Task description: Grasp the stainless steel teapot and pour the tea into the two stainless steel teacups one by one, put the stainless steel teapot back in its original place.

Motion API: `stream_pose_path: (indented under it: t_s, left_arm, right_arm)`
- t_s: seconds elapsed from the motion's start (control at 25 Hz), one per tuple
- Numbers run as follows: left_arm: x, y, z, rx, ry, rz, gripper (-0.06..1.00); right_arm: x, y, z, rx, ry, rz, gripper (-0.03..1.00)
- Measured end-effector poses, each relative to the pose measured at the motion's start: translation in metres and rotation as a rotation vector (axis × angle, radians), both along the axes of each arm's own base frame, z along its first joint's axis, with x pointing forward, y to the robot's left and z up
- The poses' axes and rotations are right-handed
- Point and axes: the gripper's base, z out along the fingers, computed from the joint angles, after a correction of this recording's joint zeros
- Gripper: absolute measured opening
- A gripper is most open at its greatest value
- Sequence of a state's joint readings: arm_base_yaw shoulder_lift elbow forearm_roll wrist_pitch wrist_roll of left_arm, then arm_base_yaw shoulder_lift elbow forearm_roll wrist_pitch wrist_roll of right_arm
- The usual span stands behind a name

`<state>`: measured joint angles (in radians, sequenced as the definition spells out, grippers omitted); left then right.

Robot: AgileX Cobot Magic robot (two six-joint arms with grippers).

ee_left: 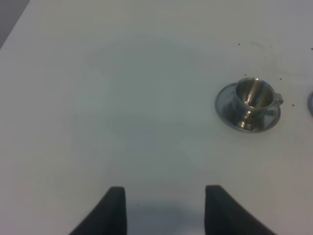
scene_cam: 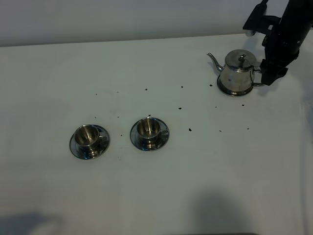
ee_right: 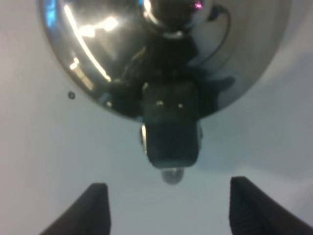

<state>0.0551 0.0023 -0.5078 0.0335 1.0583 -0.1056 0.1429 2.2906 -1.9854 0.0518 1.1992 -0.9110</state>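
The stainless steel teapot (scene_cam: 237, 72) stands upright at the back right on a flat steel disc (scene_cam: 229, 91), its spout pointing left. My right gripper (scene_cam: 272, 77) hovers just right of the loop handle, open and holding nothing. Seen from the right wrist, the teapot (ee_right: 122, 54) fills the view and its handle (ee_right: 171, 142) lies just ahead of the open gripper (ee_right: 173, 210). The two teacups (scene_cam: 89, 138) (scene_cam: 149, 129) sit on saucers at the front left. The left wrist view shows one teacup (ee_left: 252, 98) far from my open left gripper (ee_left: 166, 210).
The white tablecloth (scene_cam: 205, 186) carries small dark specks between the teapot and the cups. The table's back edge runs just behind the teapot and the right arm. The left arm is outside the exterior high view.
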Motion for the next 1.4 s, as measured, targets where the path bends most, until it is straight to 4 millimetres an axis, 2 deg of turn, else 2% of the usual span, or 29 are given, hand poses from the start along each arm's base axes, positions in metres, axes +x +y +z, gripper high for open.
stream_pose_path:
  t_s: [0.32,1.4]
  left_arm:
    - [0.000,0.000,0.000,0.000,0.000,0.000,0.41]
    - [0.000,0.000,0.000,0.002,0.000,-0.001,0.41]
  right_arm:
    - [0.002,0.019,0.001,-0.019,-0.062,0.060,0.51]
    - [0.006,0.026,-0.012,-0.048,-0.084,0.089,0.51]
